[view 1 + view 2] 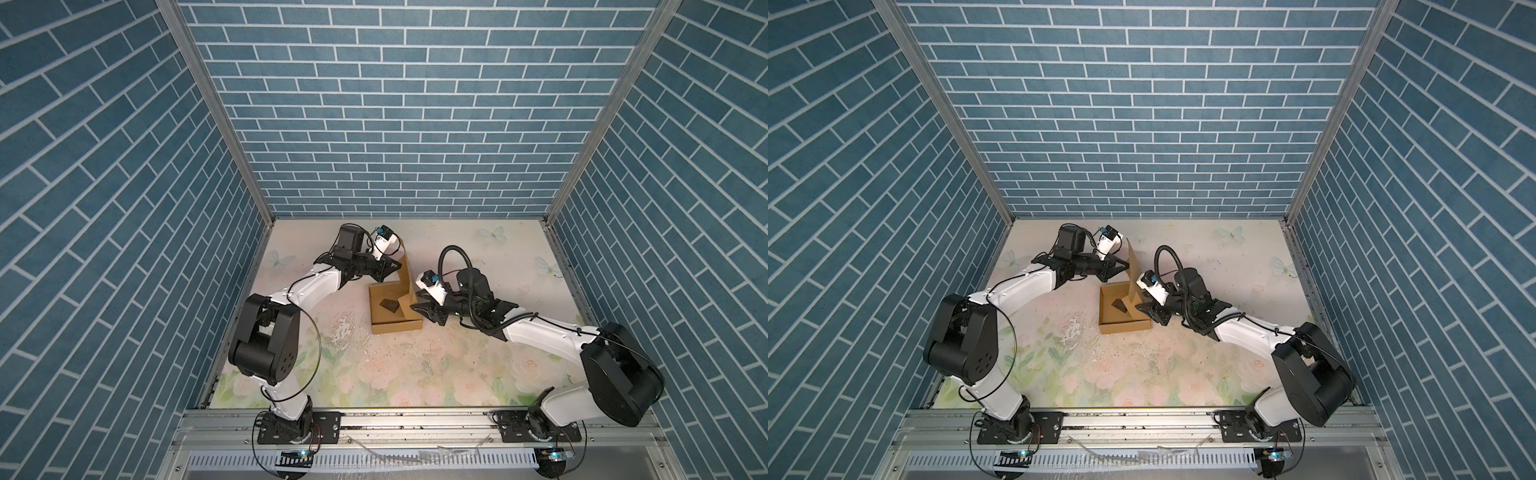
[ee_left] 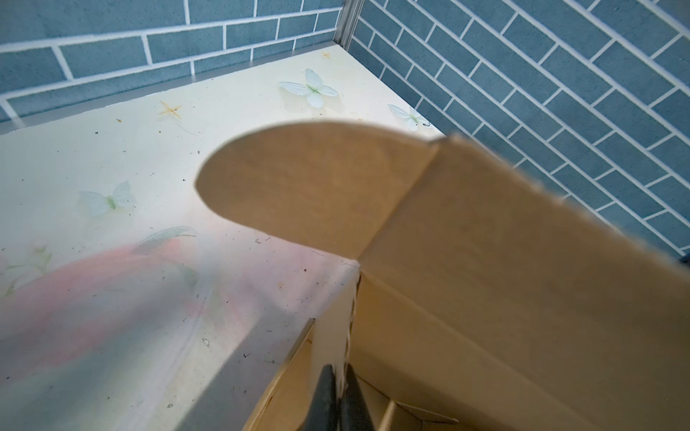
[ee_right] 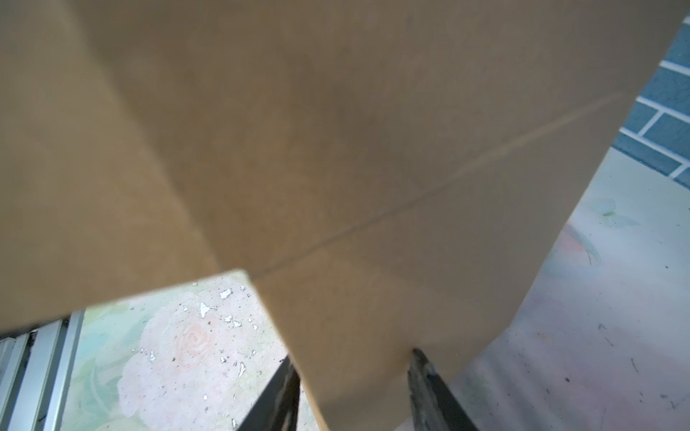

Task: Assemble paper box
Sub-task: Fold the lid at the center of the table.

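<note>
The left pincer is held against the near-upright tall panel of the paper box. In the left wrist view its fingers are seen pressed together on a thin cardboard edge, with a rounded tab folded out beyond them. The paper box is set on the flowered desk, about midway across it and from front to back, between the two pincers. Its shallow tray is open upward and a small dark chip is seen lying inside. Just right of the tray, the right pincer is brought up to the box's right side. In the right wrist view its fingers are seen apart with a cardboard flap between them; whether that flap is squeezed cannot be told.
</note>
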You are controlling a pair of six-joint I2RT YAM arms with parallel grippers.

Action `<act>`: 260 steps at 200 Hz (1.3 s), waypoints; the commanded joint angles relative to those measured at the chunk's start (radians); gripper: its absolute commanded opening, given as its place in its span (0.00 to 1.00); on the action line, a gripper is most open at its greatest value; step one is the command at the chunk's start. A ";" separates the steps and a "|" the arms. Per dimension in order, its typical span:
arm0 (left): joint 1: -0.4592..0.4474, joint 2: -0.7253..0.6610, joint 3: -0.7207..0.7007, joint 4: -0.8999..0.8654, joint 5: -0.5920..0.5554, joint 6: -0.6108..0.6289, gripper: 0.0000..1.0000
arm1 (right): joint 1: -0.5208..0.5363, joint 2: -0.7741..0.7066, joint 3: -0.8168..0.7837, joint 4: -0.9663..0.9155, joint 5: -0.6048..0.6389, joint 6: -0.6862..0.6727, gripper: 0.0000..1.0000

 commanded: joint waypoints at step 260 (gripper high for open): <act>0.115 -0.078 -0.219 0.057 -0.021 -0.003 0.48 | 0.109 0.150 0.038 0.039 0.244 -0.074 0.43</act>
